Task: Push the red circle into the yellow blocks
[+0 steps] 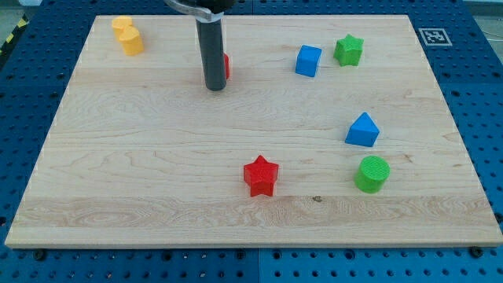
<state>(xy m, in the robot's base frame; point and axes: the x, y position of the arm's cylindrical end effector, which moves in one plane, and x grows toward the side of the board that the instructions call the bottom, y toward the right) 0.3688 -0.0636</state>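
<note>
My tip [214, 87] stands near the view's top, left of centre. The red circle [226, 65] is mostly hidden behind the rod; only a red sliver shows at the rod's right side, touching it. Two yellow blocks [127, 35] sit together at the view's top left corner, well to the left of my tip. One lies just behind the other.
A blue cube [308, 60] and a green star [348, 49] sit at the top right. A blue triangular block [362, 130] and a green cylinder [372, 174] sit at the right. A red star [260, 175] lies at the bottom centre. The wooden board [141, 189] rests on a blue pegboard.
</note>
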